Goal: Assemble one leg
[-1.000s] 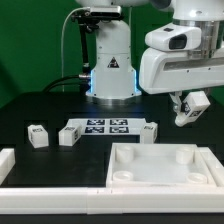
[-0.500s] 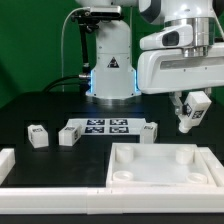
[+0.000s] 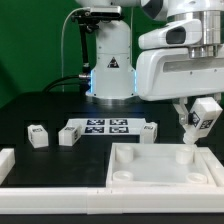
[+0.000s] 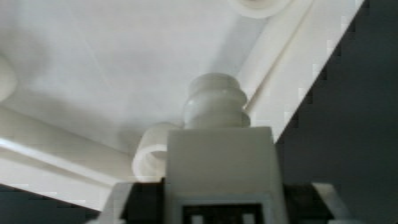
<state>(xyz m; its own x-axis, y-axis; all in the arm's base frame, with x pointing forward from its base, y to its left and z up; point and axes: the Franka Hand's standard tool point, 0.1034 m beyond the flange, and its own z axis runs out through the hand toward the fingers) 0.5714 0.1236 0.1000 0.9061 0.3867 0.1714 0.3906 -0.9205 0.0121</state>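
My gripper [image 3: 203, 116] is shut on a leg [image 3: 200, 126], a small white block with a black-and-white tag. It holds the leg tilted, lower end close above the far right corner of the large white tray-like piece [image 3: 160, 176]. In the wrist view the leg [image 4: 214, 150] fills the middle between the gripper [image 4: 217, 198] fingers. Its rounded threaded end points at the tray's inner surface [image 4: 98, 75] beside a raised edge. Three more legs lie on the table: two at the exterior view's left [image 3: 38, 137] [image 3: 68, 134] and one right of the marker board [image 3: 149, 133].
The marker board [image 3: 107, 127] lies flat between the loose legs. A white U-shaped fence [image 3: 12, 166] runs along the front, left and right. The robot base [image 3: 110, 75] stands behind on the dark table.
The gripper has moved toward the exterior view's right and downward with the leg, from above the table to just over the tray's far right corner.
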